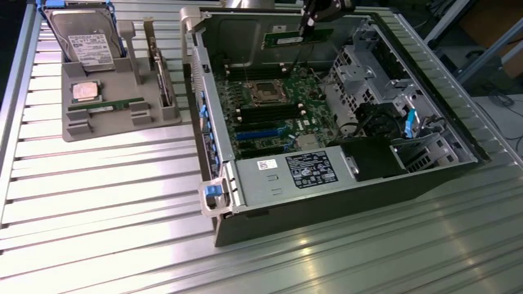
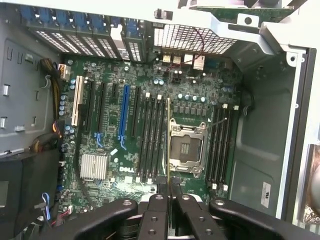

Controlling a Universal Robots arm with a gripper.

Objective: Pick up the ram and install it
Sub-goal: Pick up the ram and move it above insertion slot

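- Fingers (image 2: 156, 215) were pinched nearly together, clamped on the ram (image 1: 298, 38) at its upper edge, with only the thin board between them.
- The ram hung in the air from the gripper (image 1: 309, 27), over the far end of the open case (image 1: 327, 196) and clear of the motherboard (image 2: 125, 150) below.
- In the wrist view the stick showed edge-on, a thin line running roughly parallel to the memory slots (image 2: 152, 135) beside the empty processor socket (image 2: 186, 147).
- Risk one: a slight skew between stick and slot. Pressed down like that, the ram would likely ride on the slot's lip and jam or bend.
- Risk two: the grip was on a narrow strip of a thin board. A push against a stiff slot could make the ram slip or tilt in the jaws.
- Risk three: the bare socket lay just beside the slots. A drift sideways could set the board's corner down on it.
- Whether the slot's end latches were open, I could not tell.
- Back to the fingers: both pads pressed flat on the ram's faces, touching nothing else.
- A second, matching stick (image 1: 106, 105) lay in the tray (image 1: 82, 131) near the table's (image 1: 98, 202) far corner on the exterior view's left.
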